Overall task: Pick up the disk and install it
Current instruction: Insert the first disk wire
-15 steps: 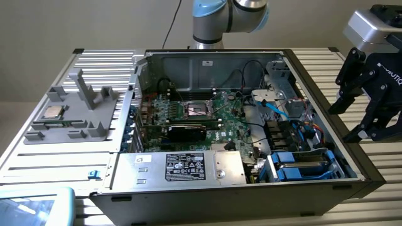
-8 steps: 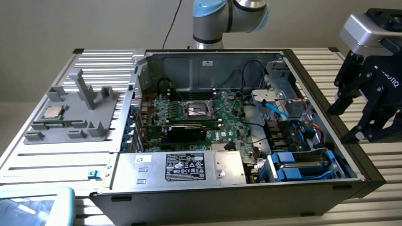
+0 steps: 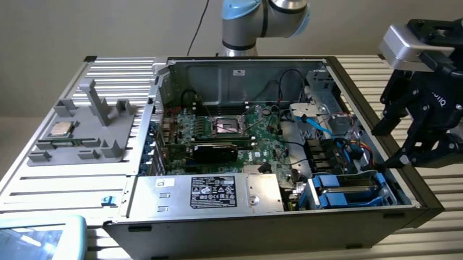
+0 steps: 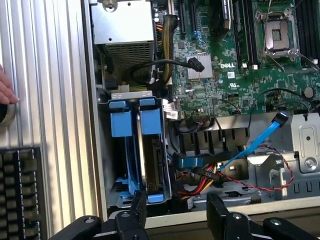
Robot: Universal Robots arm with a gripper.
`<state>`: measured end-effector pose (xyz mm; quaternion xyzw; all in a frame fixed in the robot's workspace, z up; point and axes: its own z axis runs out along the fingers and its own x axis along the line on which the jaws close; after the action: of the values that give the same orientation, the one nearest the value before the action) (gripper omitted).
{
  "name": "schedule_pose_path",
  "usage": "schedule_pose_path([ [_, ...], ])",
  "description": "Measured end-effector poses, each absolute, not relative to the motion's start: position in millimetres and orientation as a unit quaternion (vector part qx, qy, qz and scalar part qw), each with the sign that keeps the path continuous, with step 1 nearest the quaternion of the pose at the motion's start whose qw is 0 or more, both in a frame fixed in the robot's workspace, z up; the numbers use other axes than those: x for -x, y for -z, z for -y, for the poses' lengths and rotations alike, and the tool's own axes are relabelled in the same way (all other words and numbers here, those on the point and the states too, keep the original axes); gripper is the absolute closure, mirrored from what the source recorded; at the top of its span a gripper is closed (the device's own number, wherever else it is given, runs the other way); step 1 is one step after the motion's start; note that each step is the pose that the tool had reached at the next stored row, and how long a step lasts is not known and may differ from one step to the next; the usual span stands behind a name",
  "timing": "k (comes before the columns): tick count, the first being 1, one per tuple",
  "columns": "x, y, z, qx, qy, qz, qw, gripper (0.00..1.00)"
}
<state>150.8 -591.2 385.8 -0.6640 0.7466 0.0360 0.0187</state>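
The disk (image 4: 153,165) stands on edge in its bay (image 4: 131,94) at the corner of the case (image 3: 426,203), on the exterior view's right, with its blue carrier (image 4: 150,122) wrapped round it. It looks stiff and fairly heavy for its bulk, with smooth metal faces that would slip. It is also likely to take a knock badly, so the plastic carrier ends are the better place to grip (the label face is best left alone). The gripper (image 3: 394,146) hangs just above the case wall beside the bay, its fingers (image 4: 137,210) spread wide and holding nothing; one fingertip sits close to the carrier's near end. A second blue carrier (image 4: 120,122) crowds the disk on one side. A bundle of red and yellow wires (image 4: 200,182) and a blue cable (image 4: 260,140) lie on the other side. A person's hand (image 4: 6,92) rests well apart, outside the case.
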Motion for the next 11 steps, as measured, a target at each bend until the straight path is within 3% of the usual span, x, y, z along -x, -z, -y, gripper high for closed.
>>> schedule_pose_path([
  [11,-149,-377,572,0.663,-0.033,-0.748,0.018,0.4],
])
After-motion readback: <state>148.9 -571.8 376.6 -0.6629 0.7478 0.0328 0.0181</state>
